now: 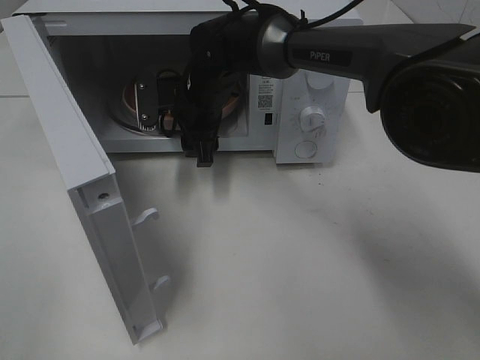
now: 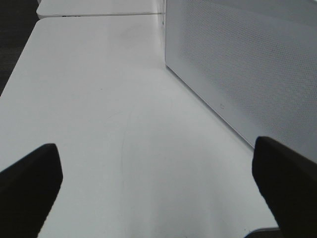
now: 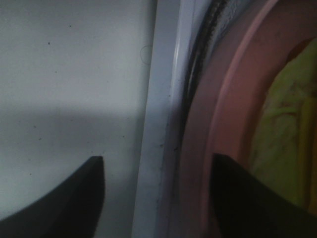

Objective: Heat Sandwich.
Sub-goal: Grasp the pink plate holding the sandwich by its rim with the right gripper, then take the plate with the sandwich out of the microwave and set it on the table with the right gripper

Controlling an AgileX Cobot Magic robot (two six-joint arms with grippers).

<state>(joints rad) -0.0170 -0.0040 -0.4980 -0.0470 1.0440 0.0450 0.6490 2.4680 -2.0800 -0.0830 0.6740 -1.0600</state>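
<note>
Exterior high view shows my right gripper reaching into the microwave through its open mouth, the door swung wide. At the right wrist, the pink plate sits inside the microwave past its front sill, with the sandwich on it showing yellow-green filling. One jaw is over the plate's rim, the other outside the sill; they stand parted, and I cannot tell whether they grip the plate. My left gripper hangs wide and empty beside the microwave's outer wall. I judge loading nearly done: withdrawing, closing the door and setting the dial remain.
</note>
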